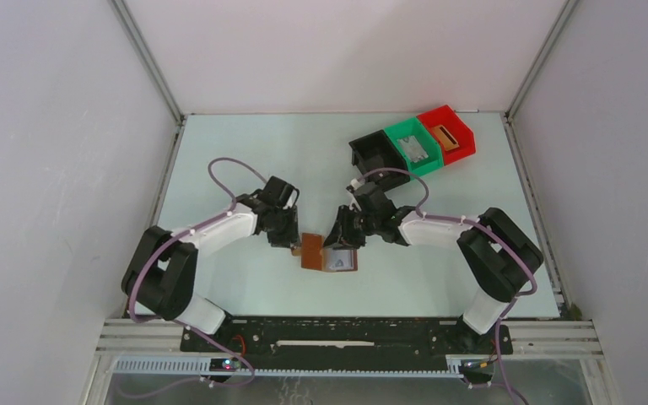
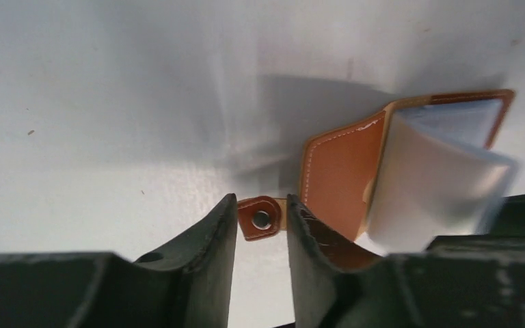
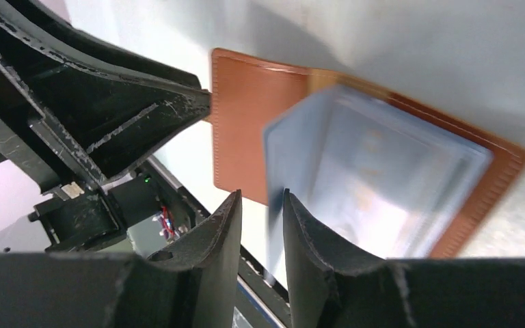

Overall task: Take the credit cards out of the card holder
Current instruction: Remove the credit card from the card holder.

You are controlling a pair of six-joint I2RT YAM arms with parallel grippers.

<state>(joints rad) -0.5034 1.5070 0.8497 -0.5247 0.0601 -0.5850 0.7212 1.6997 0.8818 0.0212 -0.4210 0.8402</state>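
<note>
— Pale table [image 1: 245,169], white walls around. Where do we see the holder [image 1: 312,251]?
— It lies open on the near half, between both arms. Our left gripper [image 2: 262,236] is partly open; the tab [image 2: 260,219] sits in its gap.
— And the right gripper [image 3: 262,232]?
— Its jaws stand a little apart, with the edge of a blurred clear leaf [image 3: 376,178] of the holder between them. If it pinches, we cannot tell.
</note>
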